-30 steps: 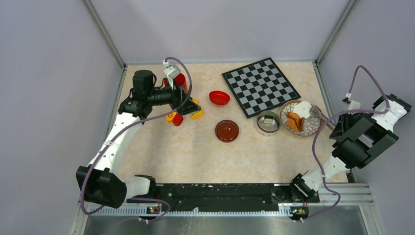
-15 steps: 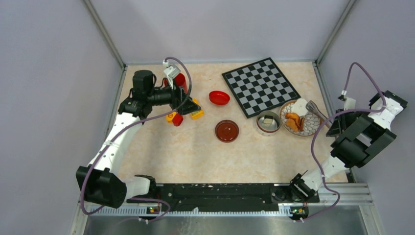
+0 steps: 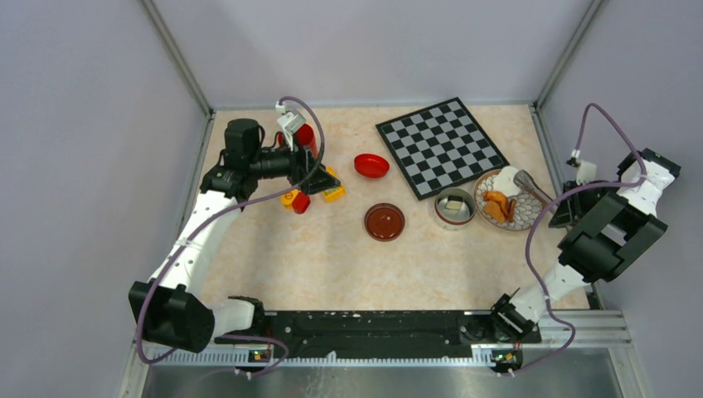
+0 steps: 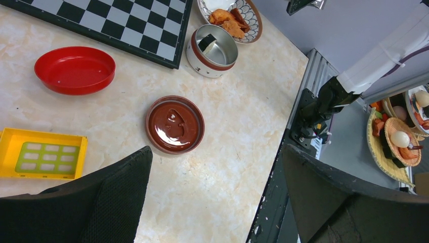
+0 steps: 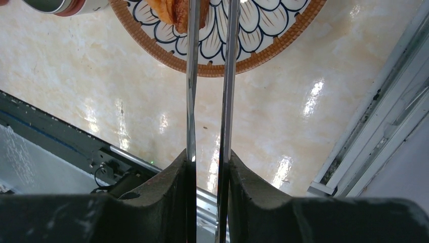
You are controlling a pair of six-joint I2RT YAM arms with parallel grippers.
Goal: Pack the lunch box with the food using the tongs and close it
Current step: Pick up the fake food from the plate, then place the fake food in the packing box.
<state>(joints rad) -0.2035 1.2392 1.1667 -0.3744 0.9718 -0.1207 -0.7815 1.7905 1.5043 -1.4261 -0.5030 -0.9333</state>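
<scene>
Gripping the tongs (image 5: 230, 81) near their joined end, your right gripper (image 5: 208, 159) had its fingers pressed in against the two slim steel arms, which ran nearly parallel out over the patterned plate (image 5: 263, 25). The tong tips ran out of the top of the wrist view, so you could not tell from there whether they touched anything. One arm crossed the orange-brown fried food (image 5: 169, 10) lying on the plate.

Your lunch box (image 4: 201, 59) stood upright and uncovered just beside the plate's left rim, with one pale chunk (image 4: 206, 43) already inside. The near corner of the chessboard (image 4: 126, 25) sat close behind the box and plate, crowding them from the far side. A brown-red round lid (image 4: 175, 125) lay flat on the table (image 3: 332, 265), near the box on its left and apart from it. A red bowl (image 4: 76, 90) sat beyond the lid, beside the chessboard's left edge.

Your left gripper (image 4: 216, 152) hung with its fingers spread wide and nothing between them, well apart from the box. It hovered by a yellow grid block (image 4: 43, 159) and a red block (image 3: 300, 201). The metal frame rail (image 5: 374, 126) ran close along the right side of the plate.
</scene>
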